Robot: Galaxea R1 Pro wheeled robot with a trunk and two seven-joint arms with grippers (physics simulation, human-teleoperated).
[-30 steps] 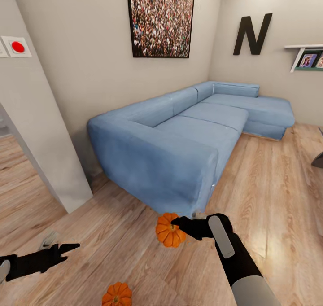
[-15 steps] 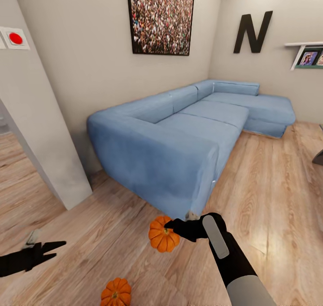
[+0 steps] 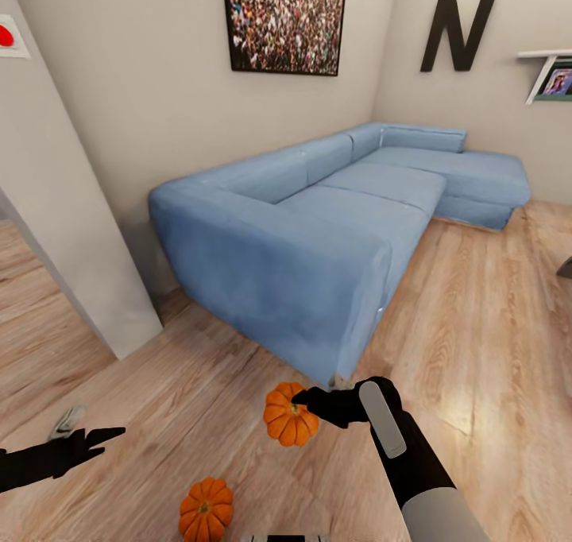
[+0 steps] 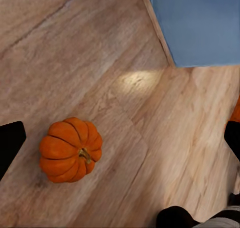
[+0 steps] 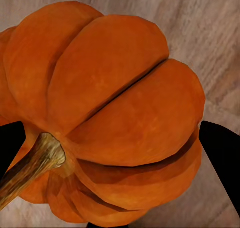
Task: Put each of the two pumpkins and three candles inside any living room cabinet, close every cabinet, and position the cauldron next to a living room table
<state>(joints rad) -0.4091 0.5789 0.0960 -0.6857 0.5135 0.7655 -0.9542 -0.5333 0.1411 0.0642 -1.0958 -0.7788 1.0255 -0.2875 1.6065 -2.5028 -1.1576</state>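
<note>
wood-plank floor (image 3: 492,343) runs across the whole room, pale and glossy. a blue l-shaped sofa (image 3: 334,232) stands far and centre against the grey wall (image 3: 143,89), its chaise end reaching to the far right. a grey wall corner (image 3: 71,240) juts in at the left, with a red-dotted plate (image 3: 8,37) high on it. above the sofa hangs a framed crowd picture (image 3: 284,19); to the right of it a black letter n (image 3: 458,29) is fixed to the wall, and further right a white shelf (image 3: 548,69) carries a photo frame.

my right arm (image 3: 413,462) reaches in from the near right. my right gripper (image 3: 306,403) is closed around one pumpkin (image 3: 287,415), held just near of the sofa's near arm end. in the right wrist view this held pumpkin (image 5: 105,112) sits large between the two dark fingers (image 5: 222,153), stem tilted to one side, wood floor behind it; whether it clears the floor i cannot tell.

my left gripper (image 3: 107,435) is low at the near left, fingers spread apart with nothing between them. in the left wrist view its dark fingertips (image 4: 10,143) sit at the picture's edges, well apart.

second pumpkin (image 3: 206,509) rests on the floor, near centre, between my two arms and near of the held one. in the left wrist view it (image 4: 70,150) lies on the planks, stem up and slightly tilted, apart from the fingers.
</note>
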